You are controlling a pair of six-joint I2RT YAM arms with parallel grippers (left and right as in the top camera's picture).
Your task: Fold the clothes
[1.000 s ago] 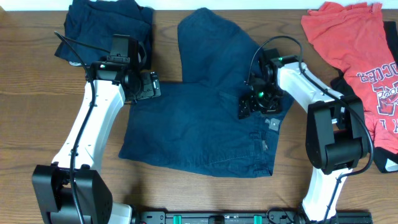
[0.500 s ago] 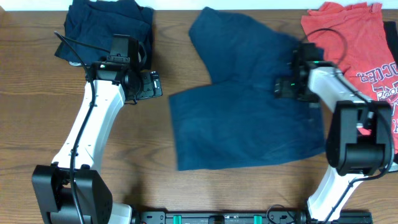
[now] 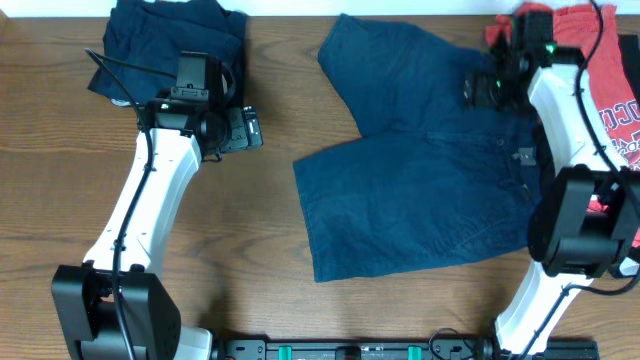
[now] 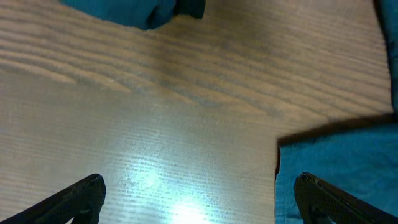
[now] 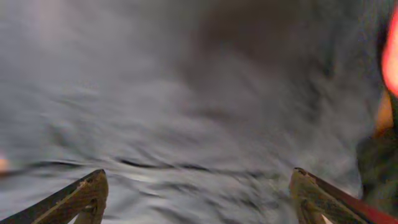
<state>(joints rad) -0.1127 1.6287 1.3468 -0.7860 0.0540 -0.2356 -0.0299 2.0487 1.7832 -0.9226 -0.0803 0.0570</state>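
Brown wood-grain desk [image 3: 270, 250] is carrying the clothes. Dark navy shorts [image 3: 420, 200] are lying spread flat, right of centre. A folded navy pile [image 3: 165, 40] is sitting at the far left corner. A coral-red T-shirt [image 3: 622, 100] is lying at the far right edge. Left claw [image 3: 246, 130] is hanging released, fingers wide apart, over bare wood between pile and shorts. Right claw [image 3: 482, 88] is hovering released over the shorts' upper part, just beside the T-shirt; whether it is touching the fabric cannot be told.

Shorts [image 3: 420, 190] lie between folded pile [image 3: 170, 35] and T-shirt [image 3: 618, 70].
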